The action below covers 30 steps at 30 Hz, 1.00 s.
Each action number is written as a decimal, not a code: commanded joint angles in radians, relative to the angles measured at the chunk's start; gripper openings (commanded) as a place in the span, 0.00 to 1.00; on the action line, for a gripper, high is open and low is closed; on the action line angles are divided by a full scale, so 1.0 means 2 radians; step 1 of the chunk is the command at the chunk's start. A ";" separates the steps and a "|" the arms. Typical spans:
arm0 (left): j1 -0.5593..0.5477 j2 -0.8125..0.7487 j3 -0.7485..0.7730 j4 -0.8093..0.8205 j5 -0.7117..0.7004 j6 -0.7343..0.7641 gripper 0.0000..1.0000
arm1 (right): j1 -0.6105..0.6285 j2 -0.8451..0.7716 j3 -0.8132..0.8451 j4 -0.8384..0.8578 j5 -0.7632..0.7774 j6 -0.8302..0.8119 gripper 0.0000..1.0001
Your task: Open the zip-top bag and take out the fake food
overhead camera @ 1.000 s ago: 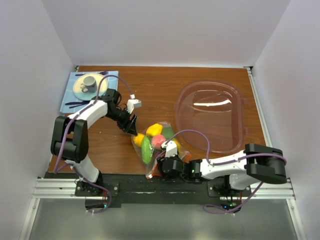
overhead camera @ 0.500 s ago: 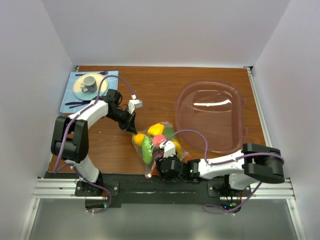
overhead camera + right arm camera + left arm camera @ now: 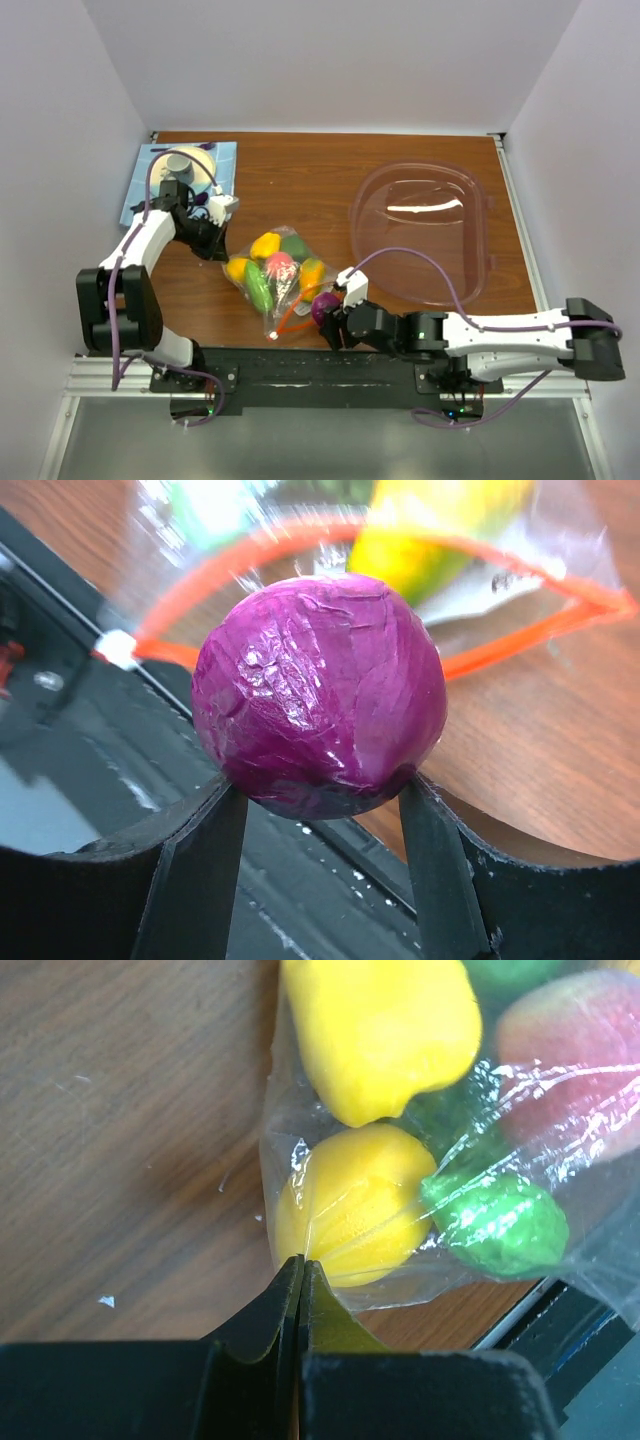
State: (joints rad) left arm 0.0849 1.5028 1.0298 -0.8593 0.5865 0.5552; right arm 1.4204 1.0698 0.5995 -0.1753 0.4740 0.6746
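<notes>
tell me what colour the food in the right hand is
Purple. The food in the right hand shows best in the right wrist view.

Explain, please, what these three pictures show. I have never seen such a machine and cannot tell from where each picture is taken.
These are two robot arms, left and right, bolted at the near edge of a wooden table. The wide picture looks down from above; the other two come from a small camera on each wrist. On the table lie a zip-top bag holding toy fruits, a large clear tub, and a cup on a plate with a blue mat under it. The left tool is shut, pinching the bag's corner. The right tool is shut on a purple toy onion, held just outside the bag's open mouth.
</notes>
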 commanded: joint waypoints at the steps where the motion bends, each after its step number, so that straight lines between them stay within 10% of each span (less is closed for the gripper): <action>1: -0.001 -0.030 -0.016 -0.016 -0.011 0.018 0.00 | -0.004 -0.036 0.060 -0.085 0.066 -0.028 0.44; 13: 0.003 -0.053 -0.019 -0.047 -0.007 0.050 0.00 | -0.290 0.019 0.141 -0.135 0.084 -0.076 0.32; 18: 0.003 -0.058 -0.021 -0.063 0.010 0.072 0.00 | -0.306 0.102 0.184 -0.174 0.090 -0.064 0.96; 30: 0.003 -0.037 -0.028 -0.033 0.001 0.056 0.00 | -0.249 0.057 0.217 -0.151 0.087 -0.129 0.90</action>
State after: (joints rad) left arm 0.0845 1.4117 0.9829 -0.9604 0.5724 0.6743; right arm 0.8192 1.2697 1.0035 -0.5350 0.6380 0.4931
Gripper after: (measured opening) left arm 0.013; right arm 0.986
